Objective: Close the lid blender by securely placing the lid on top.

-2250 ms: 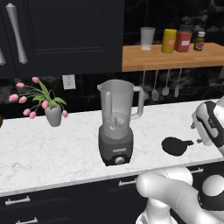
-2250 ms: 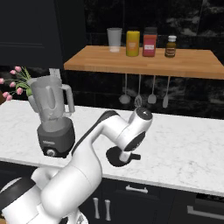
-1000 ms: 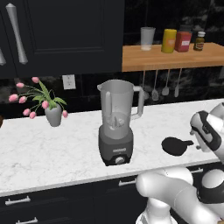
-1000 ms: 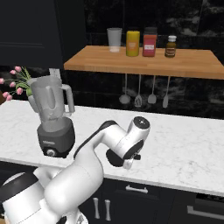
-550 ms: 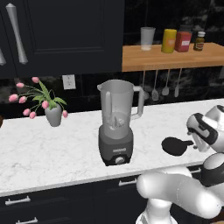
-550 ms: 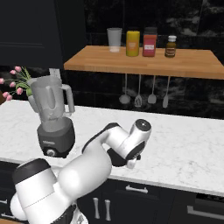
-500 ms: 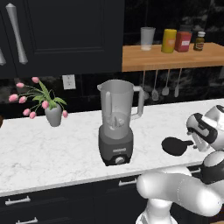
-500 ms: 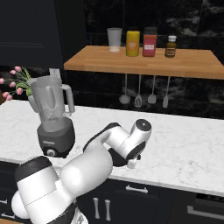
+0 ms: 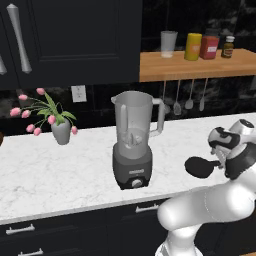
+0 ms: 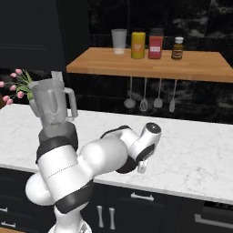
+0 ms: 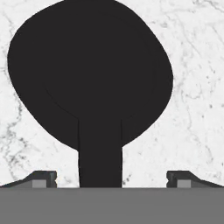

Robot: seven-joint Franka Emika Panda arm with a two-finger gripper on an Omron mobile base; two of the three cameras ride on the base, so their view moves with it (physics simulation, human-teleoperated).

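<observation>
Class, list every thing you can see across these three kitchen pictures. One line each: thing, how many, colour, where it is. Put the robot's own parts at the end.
blender: 1, translucent grey jar on dark grey base, mid counter, no lid on it
lid: 1, black, flat on the counter right of the blender
vase of tulips: 1, grey vase, pink flowers, counter left
counter: 1, white marble
wooden shelf: 1, brown, on the wall
glass tumbler: 1, clear, shelf left end
containers: 3, yellow, red, small brown jar, on the shelf
hanging utensils: 4, grey, under the shelf
cabinets: dark, above and below the counter
arm: 1, white
fingers: 2, dark, open, either side of the lid's tab
</observation>
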